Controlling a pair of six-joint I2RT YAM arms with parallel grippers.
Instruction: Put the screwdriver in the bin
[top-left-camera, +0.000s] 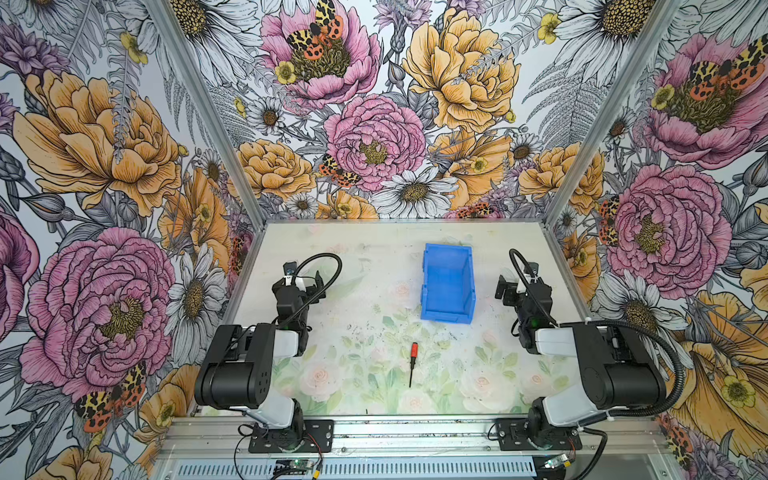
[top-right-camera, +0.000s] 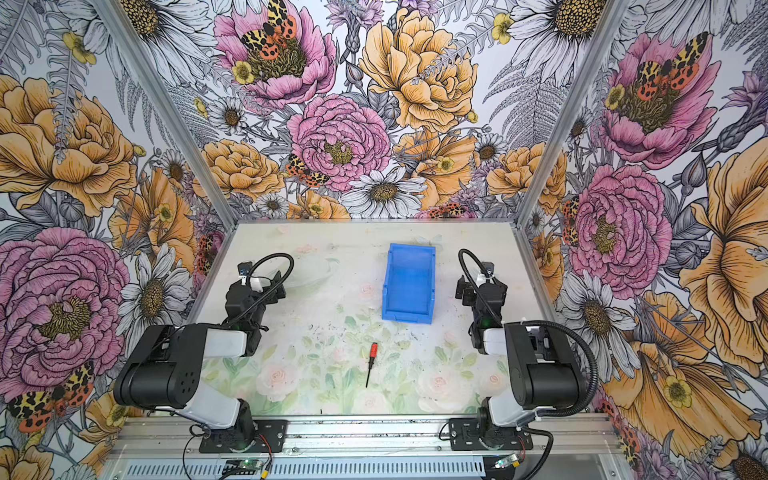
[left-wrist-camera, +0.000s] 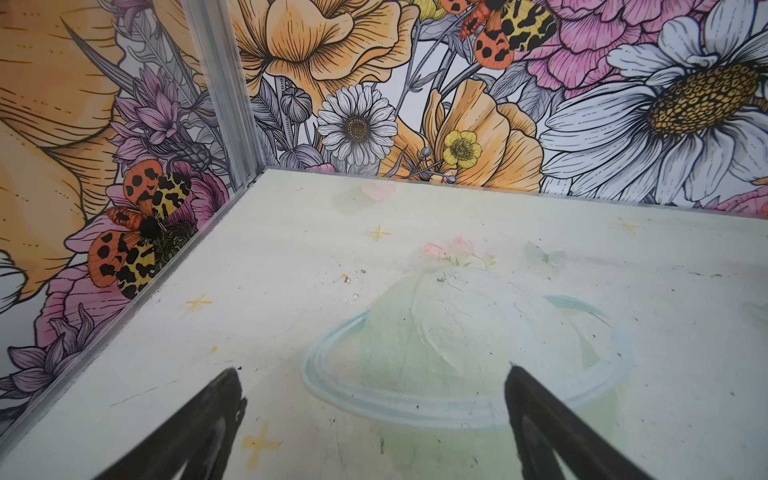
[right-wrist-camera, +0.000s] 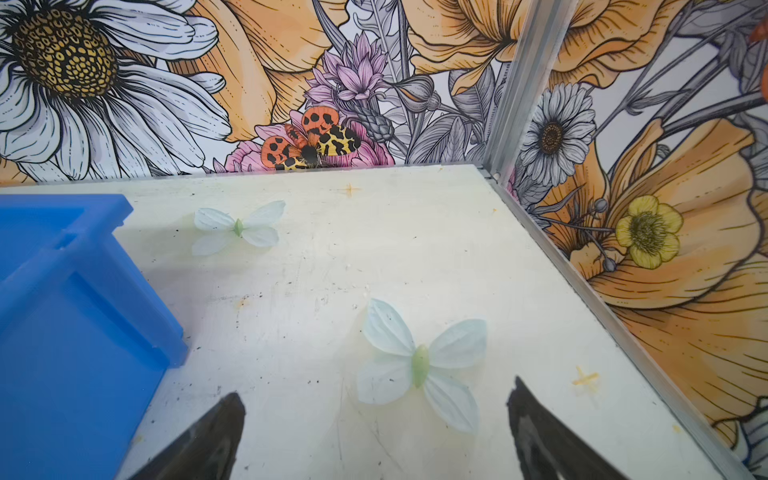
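Red-orange at the handle and dark along its slim shaft, the screwdriver (top-left-camera: 413, 359) (top-right-camera: 371, 360) lies flat on the surface (top-left-camera: 365, 270), just below the centre of the frame in both top views. Its handle points toward the top of the frame and its tip toward the bottom edge.

The bin (top-left-camera: 448, 316) (top-right-camera: 407, 313), bright blue, stands above the screwdriver and slightly to the right, well apart from it. Its lower front edge faces the screwdriver.

The left claw (left-wrist-camera: 374, 374) is released. In the left wrist view its two dark fingers stand wide apart with nothing between them, over a faded ringed-planet print (left-wrist-camera: 457, 353).

The right claw (right-wrist-camera: 376, 388) is released too, its fingers spread over a pale butterfly print (right-wrist-camera: 419, 365). The bin's outer wall (right-wrist-camera: 83, 332) fills the left of that frame.

In both top views the left arm sits at the left of the surface. The right arm sits at the right, near the bin's right wall without touching it. Both claws are well apart from the screwdriver.

Floral-printed walls (top-left-camera: 374, 124) close the surface in on three sides.
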